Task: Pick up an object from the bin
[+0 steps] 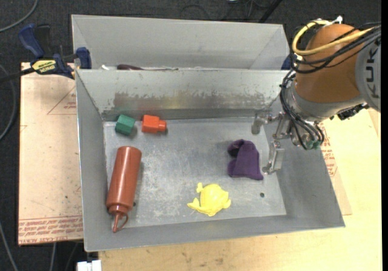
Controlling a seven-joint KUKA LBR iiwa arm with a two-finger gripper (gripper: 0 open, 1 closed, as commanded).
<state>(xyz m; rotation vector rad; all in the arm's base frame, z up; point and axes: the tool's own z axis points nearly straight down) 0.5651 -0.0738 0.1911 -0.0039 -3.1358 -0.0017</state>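
The gripper (271, 145) hangs by the bin's (182, 103) right wall, just beside a purple cloth (244, 159); open or closed, I cannot tell. The cloth looks soft and light, best pinched at its raised fold. 1 yellow crumpled thing (209, 200) lies near; the red bottle (123, 182) and 2 blocks (125, 124) sit well apart

The grey bin (182, 163) below me is carrying a green block (125, 124) and orange block (153, 123) upper left, brown bottle (123, 184) left, purple cloth (244, 159) right, yellow lump (210, 199) lower centre.
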